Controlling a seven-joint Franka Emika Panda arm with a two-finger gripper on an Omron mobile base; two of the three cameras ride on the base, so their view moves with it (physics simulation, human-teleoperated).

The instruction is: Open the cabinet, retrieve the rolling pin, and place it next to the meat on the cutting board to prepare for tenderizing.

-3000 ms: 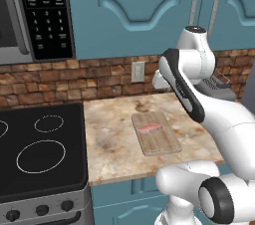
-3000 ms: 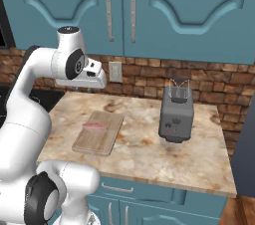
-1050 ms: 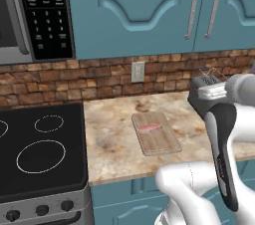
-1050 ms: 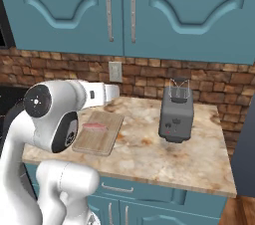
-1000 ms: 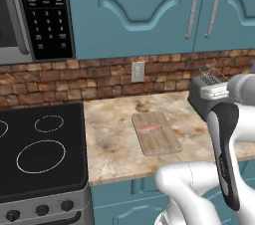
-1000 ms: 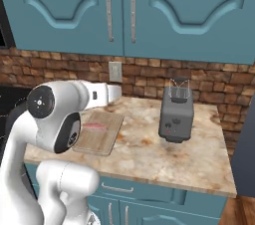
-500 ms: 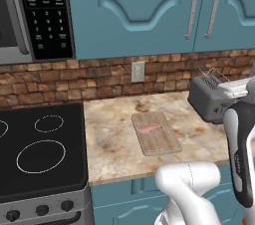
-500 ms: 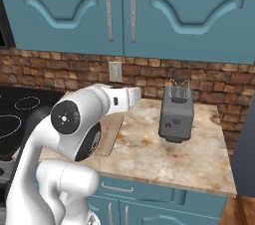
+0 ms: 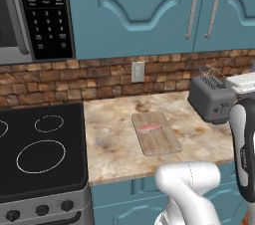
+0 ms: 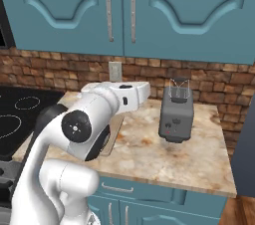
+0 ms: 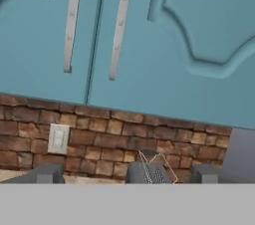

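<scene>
From where I'm driving this thing, the cabinet (image 10: 124, 10) has both arched doors shut, the two long silver handles (image 11: 117, 30) hanging side by side right at the seam. In the hand view I'm looking straight at those doors, with the brick backsplash (image 11: 99, 137) and a wall outlet (image 11: 58, 139) underneath. The fingers (image 11: 124, 173) are spread as wide as they go and holding nothing (you can just see the two dark tips poking up at the bottom of that view, well apart).

The cutting board (image 9: 156, 132) lies flat on the desk (image 9: 114, 144), about mid-depth and closer to the left edge by the stove (image 9: 40, 154) than to the right edge. The meat (image 9: 149, 128) sits on the board's back half, away from the front edge. I can't see the rolling pin anywhere, so I can't tell where it is.

The toaster (image 10: 176, 112) stands toward the desk's back right corner. The arm is raised above the desk between board and toaster, hand level with the toaster's top in the right base view.
</scene>
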